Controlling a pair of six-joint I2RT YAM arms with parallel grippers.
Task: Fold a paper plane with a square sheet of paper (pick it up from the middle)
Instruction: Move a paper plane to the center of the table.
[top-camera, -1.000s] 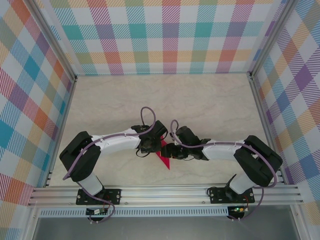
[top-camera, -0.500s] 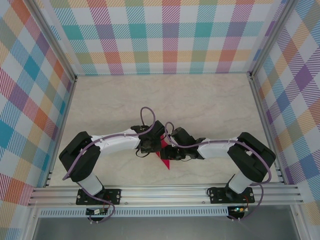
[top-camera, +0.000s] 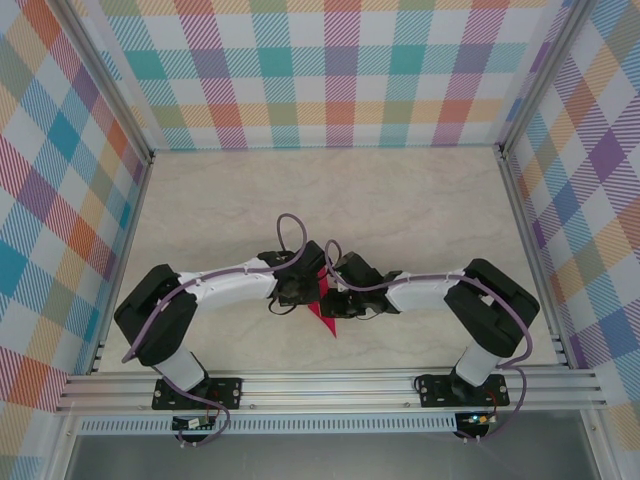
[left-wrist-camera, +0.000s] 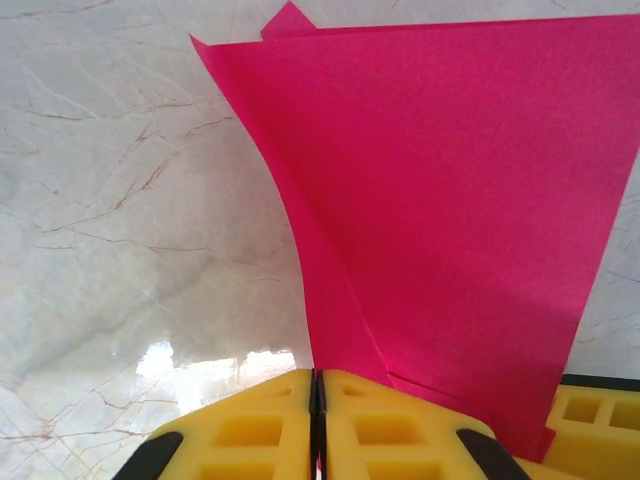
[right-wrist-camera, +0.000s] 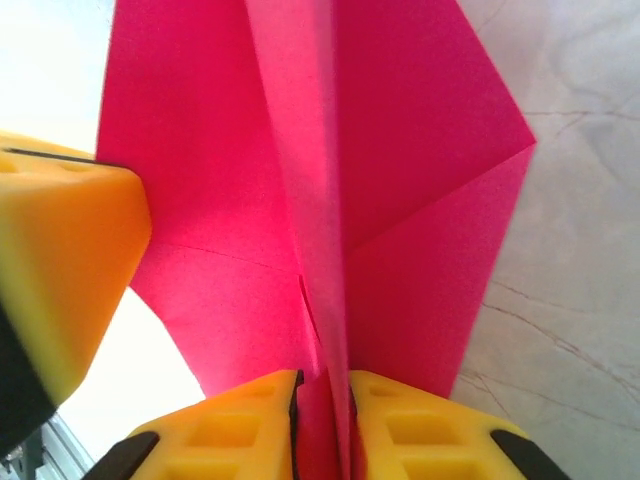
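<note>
The square sheet of paper (top-camera: 328, 322) is magenta-pink and partly folded, held off the table between both grippers with a point hanging toward the near edge. In the left wrist view the sheet of paper (left-wrist-camera: 450, 200) fans out wide, and its lower edge runs down into my left gripper (left-wrist-camera: 316, 388), whose yellow pads are pressed together on it. In the right wrist view a raised centre ridge of the sheet of paper (right-wrist-camera: 400, 150) stands between the pads of my right gripper (right-wrist-camera: 322, 388), which is closing on it. From above, the left gripper (top-camera: 306, 292) and right gripper (top-camera: 338, 300) almost touch.
The marble-patterned table (top-camera: 400, 210) lies beneath, walled by checked panels (top-camera: 330, 70) at the back and sides. An aluminium rail (top-camera: 330, 385) runs along the near edge. One yellow finger of the left gripper (right-wrist-camera: 60, 260) sits close on the left of the right wrist view.
The right gripper has moved down and is closing its jaws onto the paper's ridge. The left gripper has stayed shut in nearly the same place.
</note>
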